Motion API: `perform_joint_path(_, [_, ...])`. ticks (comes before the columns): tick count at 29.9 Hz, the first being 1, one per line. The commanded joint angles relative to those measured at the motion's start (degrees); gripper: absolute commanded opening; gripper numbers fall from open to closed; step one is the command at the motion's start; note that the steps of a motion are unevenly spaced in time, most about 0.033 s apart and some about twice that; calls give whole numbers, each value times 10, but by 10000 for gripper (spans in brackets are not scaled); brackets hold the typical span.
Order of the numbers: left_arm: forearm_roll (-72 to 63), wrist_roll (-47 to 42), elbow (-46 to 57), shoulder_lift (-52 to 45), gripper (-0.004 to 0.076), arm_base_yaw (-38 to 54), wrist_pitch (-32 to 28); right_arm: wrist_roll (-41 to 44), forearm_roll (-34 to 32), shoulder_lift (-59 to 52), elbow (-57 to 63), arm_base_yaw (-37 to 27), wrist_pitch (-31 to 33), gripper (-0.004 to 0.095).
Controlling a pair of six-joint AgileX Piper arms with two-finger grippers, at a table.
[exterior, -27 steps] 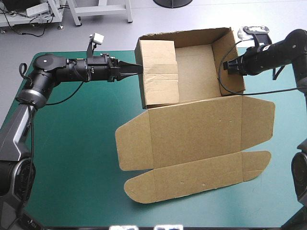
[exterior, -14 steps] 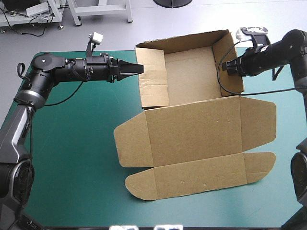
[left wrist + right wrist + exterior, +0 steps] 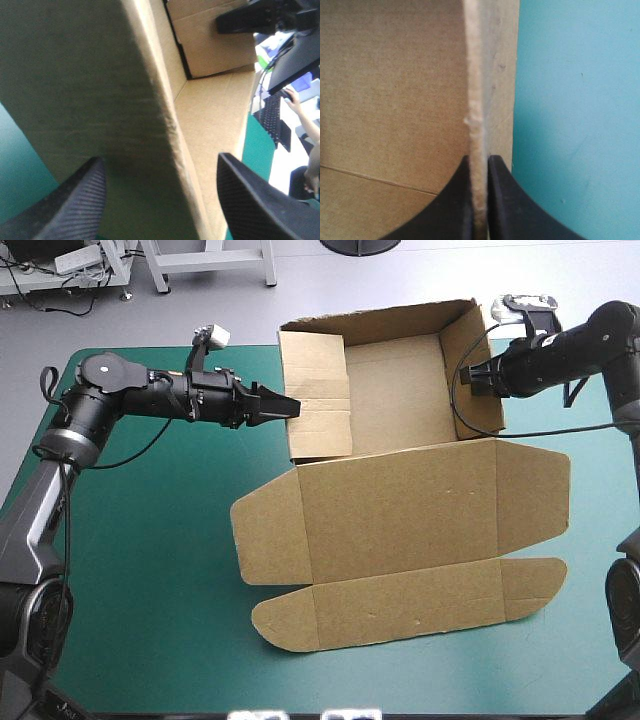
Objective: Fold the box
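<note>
Flap (image 3: 318, 395) at 9 o'clock of the box (image 3: 400, 510) now stands steeper than before, my left gripper (image 3: 160, 160) wide astride it, right gripper (image 3: 479, 160) pinching the 3 o'clock wall (image 3: 476, 90); tuck nearly seated.

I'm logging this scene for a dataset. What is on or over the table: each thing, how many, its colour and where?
box: one, brown, mid-table; an open tray with raised walls on the far side, lid flat toward the near edge.
table: one, teal-green cover, under the box.
left gripper: one, black, open, one finger on each side of the tray's left wall.
right gripper: one, black, shut on the tray's right wall.
</note>
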Motion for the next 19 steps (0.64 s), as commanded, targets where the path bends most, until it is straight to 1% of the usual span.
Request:
perform_joint_path(1, [13,-29,-15,-30,463,-26,-57,10,25,-29,-18,18,-33,-17])
perform_joint_path(6, [69,-71,-15,-30,452,-60,-138,53,-44,-29,-18,64,-60,-17])
perform_joint_path(10, [162,-150,-15,-30,404,-77,-190,86,-70,-29,-18,101,-78,-17])
perform_joint_path(14, [253,-230,-15,-30,395,-88,-243,113,-95,-29,-18,130,-95,-18])
perform_joint_path(19, [362,-312,-15,-30,390,-100,-291,155,-182,-29,-18,183,-108,-17])
